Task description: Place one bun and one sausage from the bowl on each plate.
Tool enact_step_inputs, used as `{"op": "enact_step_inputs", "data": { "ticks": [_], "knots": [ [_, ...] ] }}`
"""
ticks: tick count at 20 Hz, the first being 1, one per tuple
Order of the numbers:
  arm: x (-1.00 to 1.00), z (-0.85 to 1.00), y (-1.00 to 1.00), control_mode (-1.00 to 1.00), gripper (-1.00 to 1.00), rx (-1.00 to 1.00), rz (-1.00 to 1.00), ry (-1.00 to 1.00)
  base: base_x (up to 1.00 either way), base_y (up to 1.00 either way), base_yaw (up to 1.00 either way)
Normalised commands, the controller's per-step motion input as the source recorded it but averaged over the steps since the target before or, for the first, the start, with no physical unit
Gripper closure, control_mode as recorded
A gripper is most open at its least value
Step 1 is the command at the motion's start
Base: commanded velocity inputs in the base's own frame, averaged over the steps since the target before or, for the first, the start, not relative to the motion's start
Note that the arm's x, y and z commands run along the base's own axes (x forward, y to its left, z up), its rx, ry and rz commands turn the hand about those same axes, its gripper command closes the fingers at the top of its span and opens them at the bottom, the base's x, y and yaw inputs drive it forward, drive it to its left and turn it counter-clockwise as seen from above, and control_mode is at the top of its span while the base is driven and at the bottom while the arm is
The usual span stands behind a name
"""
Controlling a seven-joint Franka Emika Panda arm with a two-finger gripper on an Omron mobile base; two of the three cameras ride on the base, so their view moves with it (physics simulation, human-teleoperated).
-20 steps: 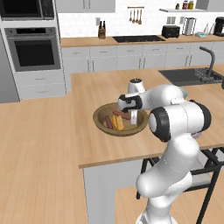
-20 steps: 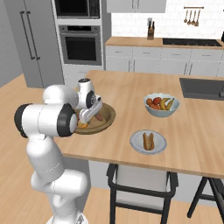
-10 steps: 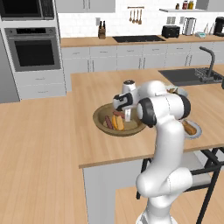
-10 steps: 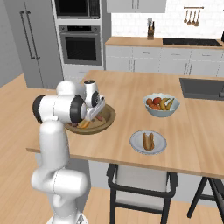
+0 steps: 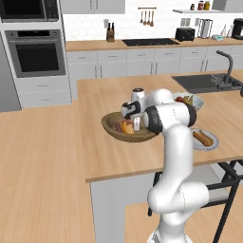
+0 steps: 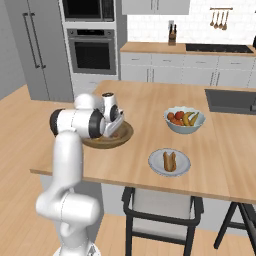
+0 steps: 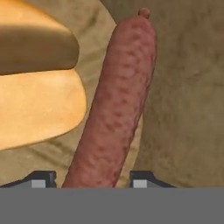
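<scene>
One sausage [image 7: 116, 109] sits between the tool [image 7: 92, 179] tips in the wooden bowl [image 5: 110, 124], one bun [image 7: 37, 83] beside it; can't tell if it's gripped.

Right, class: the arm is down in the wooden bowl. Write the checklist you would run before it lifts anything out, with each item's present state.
1. Sausage lies between the fingers: ok.
2. Fingers closed firmly on the sausage: cannot tell, they sit either side of it.
3. Bun clear of the fingers: ok, it lies beside the sausage.
4. Gripper inside the wooden bowl: ok.
5. A plate ready on the counter: ok, but it already holds food.
6. Second plate free: cannot tell.
</scene>
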Motion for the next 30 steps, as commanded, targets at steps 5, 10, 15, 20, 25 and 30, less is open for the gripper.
{"op": "enact_step_inputs", "data": {
  "ticks": [5,10,15,20,25,30],
  "knots": [
    [-0.07,-0.59,0.0,-1.0,1.0,0.0,0.0,0.01,0.0,0.0,0.0],
    [-0.53,-0.34,0.05,-1.0,1.0,0.0,-0.02,0.0,0.0,0.0,0.0],
    [-0.52,0.02,0.08,-1.0,1.0,0.0,0.0,-0.03,0.0,0.0,0.0],
    [-0.76,1.0,-0.01,-1.0,1.0,0.0,-0.06,-0.2,0.0,0.0,0.0],
    [-1.0,0.81,-0.52,-1.0,1.0,0.07,-0.31,0.01,0.0,0.0,0.0],
    [-0.9,0.64,-0.75,-1.0,1.0,0.1,-0.47,0.05,0.0,0.0,0.0]
  ]
}}
